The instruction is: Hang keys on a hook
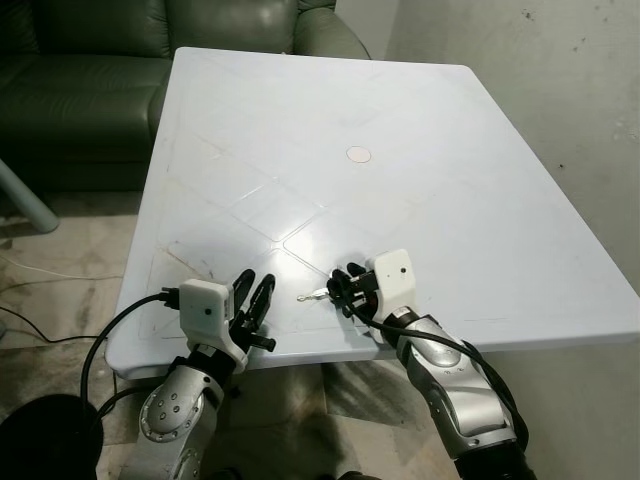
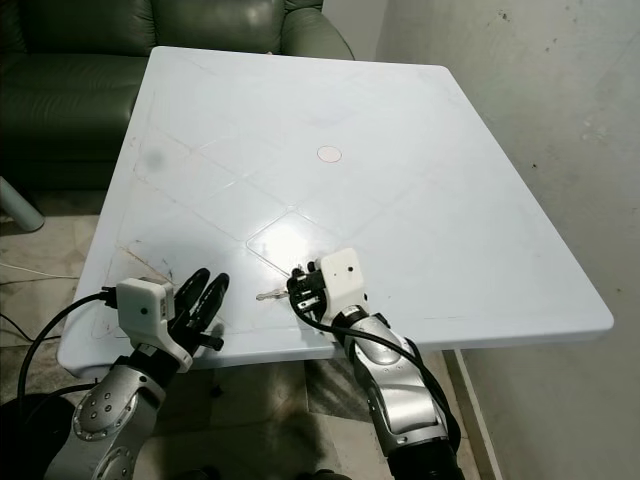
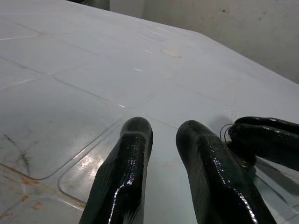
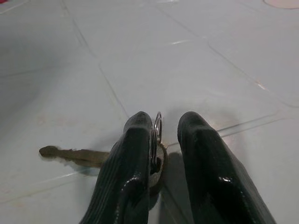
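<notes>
Near the white table's [image 1: 420, 120] front edge, through my eyes, my right gripper [image 1: 343, 290] sits at the key [image 1: 312, 296], blade pointing to nine o'clock; my left gripper [image 1: 256, 300] rests just beside. From my left wrist, its fingers [image 3: 126, 172] stand slightly spread, holding nothing. From my right wrist, the fingers [image 4: 131, 168] straddle the key ring [image 4: 156, 135], a gap remaining.
</notes>
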